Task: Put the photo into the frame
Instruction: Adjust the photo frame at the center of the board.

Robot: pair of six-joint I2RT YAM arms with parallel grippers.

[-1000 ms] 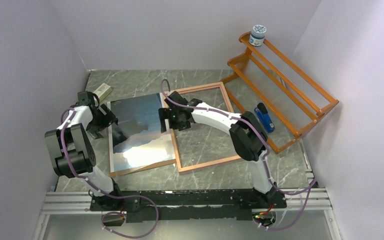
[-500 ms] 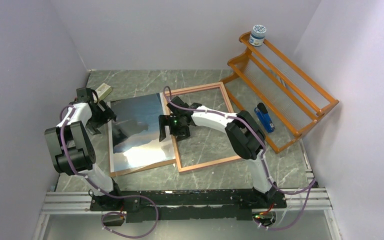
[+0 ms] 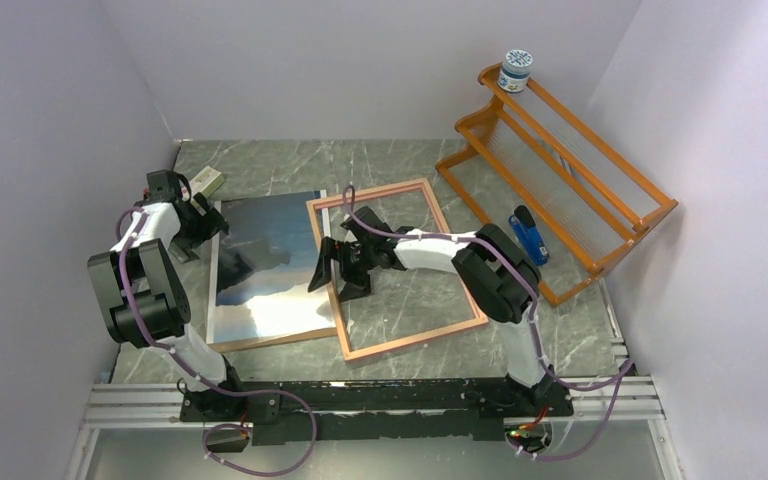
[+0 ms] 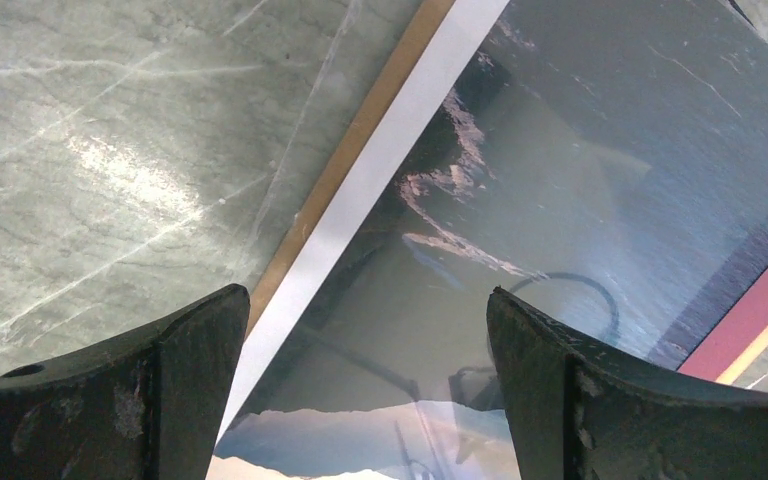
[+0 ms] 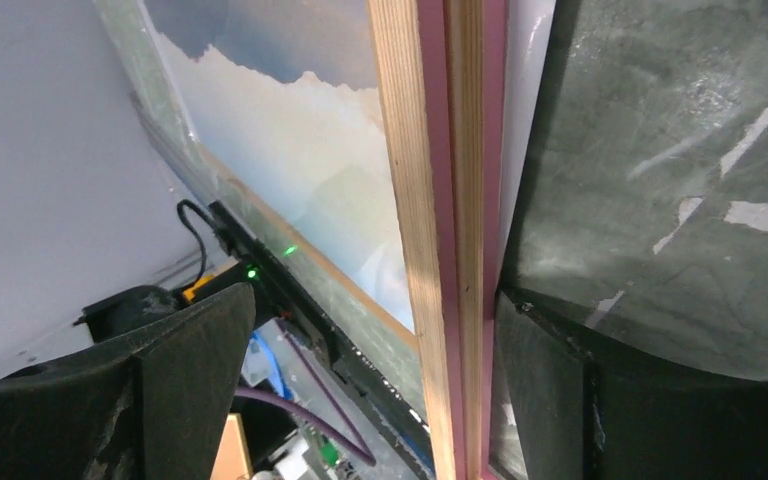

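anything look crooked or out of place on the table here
The frame lies askew: it is turned out of line with the photo, and its left rail crosses over the photo's right edge. The right gripper straddles that rail, jaws open. Nothing looks spilled or damaged.

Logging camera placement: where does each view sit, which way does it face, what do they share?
Top external: fixed above and behind, looking down on the table, photo and frame; both arms show.
Left wrist: on the left arm, looking down at the photo's edge; left jaws apart.
Right wrist: on the right arm, looking along the frame's rail; right jaws straddle it.
Shared: all three show the photo.
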